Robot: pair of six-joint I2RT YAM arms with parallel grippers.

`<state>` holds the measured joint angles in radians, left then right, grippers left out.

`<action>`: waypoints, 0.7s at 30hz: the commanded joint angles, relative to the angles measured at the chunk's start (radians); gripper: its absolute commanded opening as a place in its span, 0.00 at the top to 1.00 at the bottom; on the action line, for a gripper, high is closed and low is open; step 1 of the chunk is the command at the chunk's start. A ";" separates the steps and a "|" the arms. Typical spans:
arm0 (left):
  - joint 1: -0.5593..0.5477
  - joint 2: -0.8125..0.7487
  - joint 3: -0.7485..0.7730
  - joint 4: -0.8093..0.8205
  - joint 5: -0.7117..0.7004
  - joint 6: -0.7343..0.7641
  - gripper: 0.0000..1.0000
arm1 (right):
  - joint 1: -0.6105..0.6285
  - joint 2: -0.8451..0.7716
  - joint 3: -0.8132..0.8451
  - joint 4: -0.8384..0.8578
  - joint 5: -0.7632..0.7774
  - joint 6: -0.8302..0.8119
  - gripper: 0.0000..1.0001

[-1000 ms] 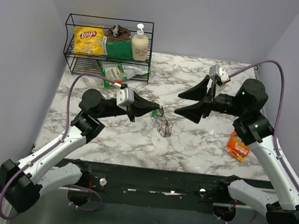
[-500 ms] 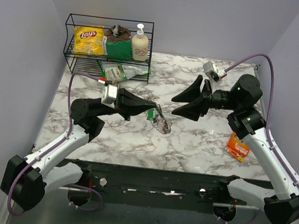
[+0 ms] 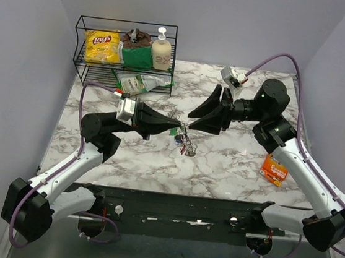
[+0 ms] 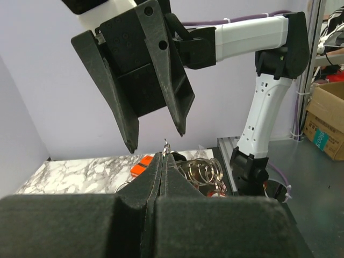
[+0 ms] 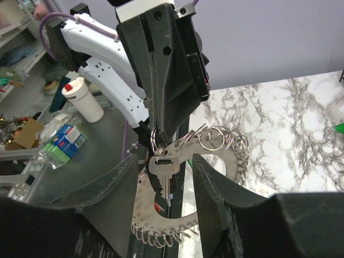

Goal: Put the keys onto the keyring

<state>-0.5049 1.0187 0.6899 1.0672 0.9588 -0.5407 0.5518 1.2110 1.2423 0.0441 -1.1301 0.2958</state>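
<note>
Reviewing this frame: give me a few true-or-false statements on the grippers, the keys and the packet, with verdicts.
1. The left gripper is shut on the keyring. True.
2. The right gripper clamps a key. False: it is open and holds nothing.
3. A key hangs from the held keyring. True.
4. The orange packet lies on the robot's left. False: it lies on the table, on the robot's right.

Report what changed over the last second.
The right gripper, jaws open, swung left toward the left gripper and now faces it closely. The left arm's wrist drew back a little and stayed shut on the keyring, whose hanging bundle shifted slightly with it. The orange packet and the wire rack stayed put.
</note>
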 commanded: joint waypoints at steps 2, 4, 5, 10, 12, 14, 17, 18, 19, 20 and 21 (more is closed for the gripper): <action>0.003 -0.011 0.037 0.010 0.014 0.015 1.00 | 0.030 0.021 0.032 0.013 0.024 0.005 0.49; 0.003 -0.012 0.039 0.007 0.015 0.015 1.00 | 0.033 0.025 0.032 0.014 0.027 0.003 0.50; 0.003 -0.012 0.039 0.005 0.015 0.015 1.00 | 0.034 0.028 0.032 0.014 0.026 0.003 0.51; 0.003 -0.016 0.039 -0.004 0.018 0.019 1.00 | 0.039 0.025 0.026 0.016 0.027 0.000 0.65; 0.003 -0.017 0.039 -0.009 0.018 0.022 1.00 | 0.039 0.021 0.022 0.014 0.032 -0.003 0.68; 0.003 -0.017 0.040 -0.013 0.018 0.025 1.00 | 0.039 0.018 0.013 0.013 0.036 -0.007 0.69; 0.003 -0.017 0.042 -0.023 0.020 0.031 1.00 | 0.039 0.009 0.005 0.013 0.039 -0.012 0.71; 0.003 -0.019 0.043 -0.026 0.020 0.034 1.00 | 0.039 0.007 0.003 0.013 0.044 -0.012 0.72; 0.003 -0.017 0.042 -0.027 0.018 0.036 1.00 | 0.039 0.005 0.003 0.010 0.049 -0.014 0.76; 0.003 -0.017 0.042 -0.027 0.018 0.036 1.00 | 0.040 0.004 0.002 0.010 0.049 -0.015 0.78; 0.003 -0.017 0.042 -0.026 0.018 0.038 1.00 | 0.039 0.002 0.000 0.008 0.050 -0.017 0.79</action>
<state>-0.5049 1.0183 0.6937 1.0252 0.9668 -0.5228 0.5838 1.2358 1.2423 0.0437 -1.1076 0.2913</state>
